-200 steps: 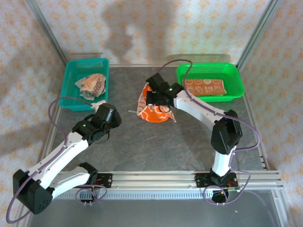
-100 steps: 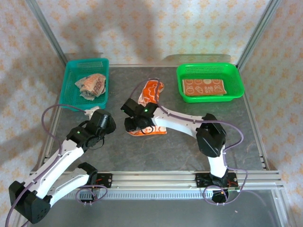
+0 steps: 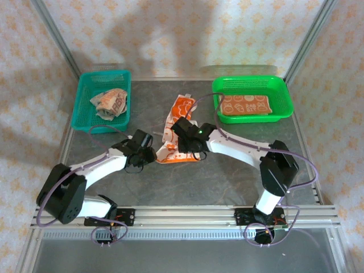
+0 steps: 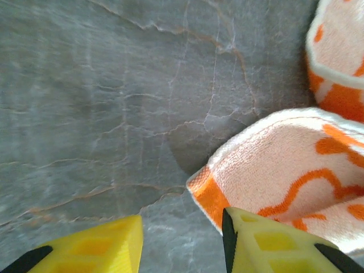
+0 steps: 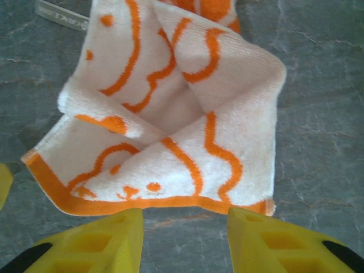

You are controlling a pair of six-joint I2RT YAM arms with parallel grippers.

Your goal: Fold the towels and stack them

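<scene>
Flattening step, as judged: crumpled orange-and-cream towel [image 3: 181,111] is laid mid-worktop [image 3: 227,182], left jaws and right jaws are set open and empty at its near edge, whose corners must next be pinched and spread.

Top view: towel [image 3: 181,109] middle partly hidden under right claw [image 3: 185,152]. Left wrist: towel runs off right edge. Right wrist: towel top cut off, label [image 5: 60,16] print unreadable.
</scene>
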